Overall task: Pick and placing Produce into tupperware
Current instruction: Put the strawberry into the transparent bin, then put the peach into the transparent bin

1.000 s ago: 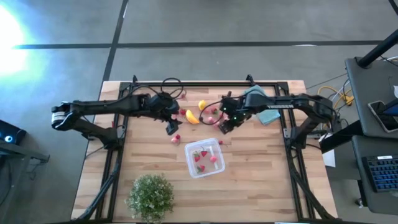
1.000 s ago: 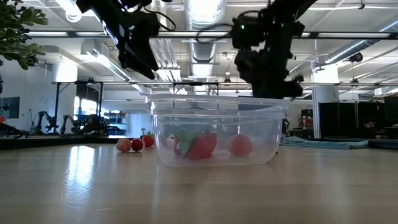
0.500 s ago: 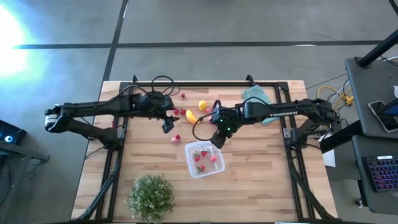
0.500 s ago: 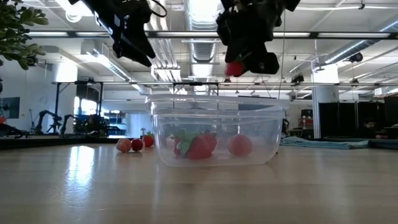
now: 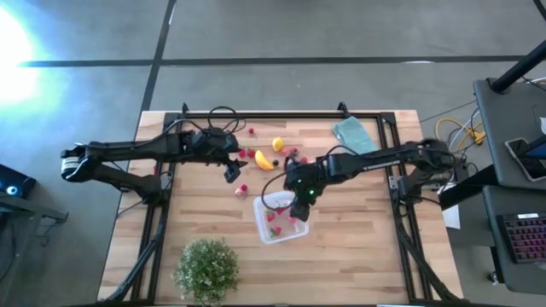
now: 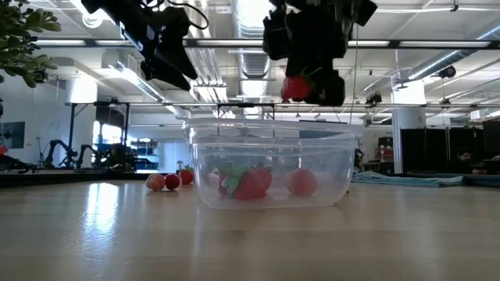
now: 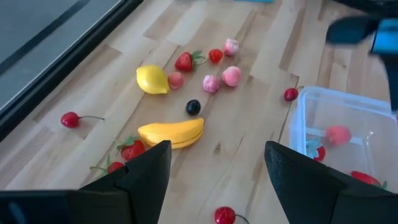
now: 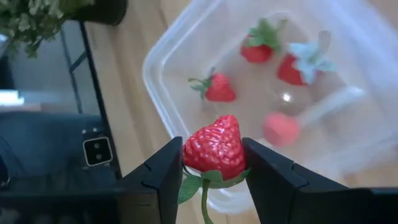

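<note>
Right end effector (image 8: 213,163) pinches a strawberry (image 8: 214,148) directly above the box (image 8: 163,56), three berries below. Best to lower inside the rim, then release. Left end effector (image 7: 216,163) wide, idle over the scattered fruit.

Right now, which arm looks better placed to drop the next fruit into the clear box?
The right one: its fingers already pinch a strawberry above the clear box. The left gripper is open and empty, off to the side.
</note>
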Available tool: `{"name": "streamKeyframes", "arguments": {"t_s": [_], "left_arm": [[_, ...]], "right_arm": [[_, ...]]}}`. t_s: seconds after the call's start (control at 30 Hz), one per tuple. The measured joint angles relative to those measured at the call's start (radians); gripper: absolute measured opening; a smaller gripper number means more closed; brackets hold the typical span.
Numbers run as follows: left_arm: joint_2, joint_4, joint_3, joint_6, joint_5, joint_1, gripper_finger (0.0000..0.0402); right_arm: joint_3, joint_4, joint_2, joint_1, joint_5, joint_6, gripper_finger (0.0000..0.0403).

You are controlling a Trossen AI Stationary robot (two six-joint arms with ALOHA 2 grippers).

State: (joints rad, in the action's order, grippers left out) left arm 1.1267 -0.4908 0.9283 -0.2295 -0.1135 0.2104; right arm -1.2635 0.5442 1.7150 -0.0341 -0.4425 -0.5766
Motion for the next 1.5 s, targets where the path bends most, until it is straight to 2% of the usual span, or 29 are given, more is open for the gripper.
{"name": "streamKeyframes", "arguments": {"t_s": [0.17, 0.47, 0.53, 0.6, 0.73, 0.93, 1.03, 1.13, 1.37, 1.5], "left_arm": [[0.0, 0.024, 0.0, 0.0, 0.001, 0.0, 0.0244], [0.0, 0.023, 0.0, -0.027, 0.002, -0.001, 0.0244], [0.0, 0.023, 0.0, -0.028, 0.003, -0.003, 0.0244], [0.0, 0.023, 0.0, -0.029, 0.01, -0.003, 0.0244], [0.002, 0.033, 0.0, -0.027, 0.066, -0.003, 0.0244], [0.027, 0.034, -0.019, 0.022, 0.182, -0.008, 0.0244], [0.046, 0.031, -0.074, 0.104, 0.183, -0.018, 0.0244], [0.074, 0.045, -0.145, 0.119, 0.183, -0.022, 0.0244], [0.129, 0.095, -0.234, 0.079, 0.175, -0.035, 0.0244], [0.159, 0.096, -0.243, 0.127, 0.16, -0.047, 0.0244]], "right_arm": [[-0.008, -0.022, -0.001, 0.015, -0.002, 0.054, 0.0169], [-0.007, 0.027, -0.004, 0.02, 0.07, 0.055, 0.0203], [-0.015, 0.088, -0.016, 0.026, 0.123, 0.061, 0.0205], [-0.023, 0.155, -0.037, 0.029, 0.222, 0.078, 0.0205], [-0.023, 0.296, -0.077, 0.046, 0.369, 0.092, 0.0205], [-0.022, 0.395, -0.145, 0.083, 0.454, 0.133, 0.0205], [-0.02, 0.44, -0.182, 0.111, 0.546, 0.145, 0.0205], [-0.015, 0.472, -0.227, 0.147, 0.614, 0.152, 0.0206], [0.007, 0.472, -0.363, 0.241, 0.685, 0.157, 0.0206], [0.025, 0.472, -0.429, 0.291, 0.726, 0.172, 0.0206]]}}
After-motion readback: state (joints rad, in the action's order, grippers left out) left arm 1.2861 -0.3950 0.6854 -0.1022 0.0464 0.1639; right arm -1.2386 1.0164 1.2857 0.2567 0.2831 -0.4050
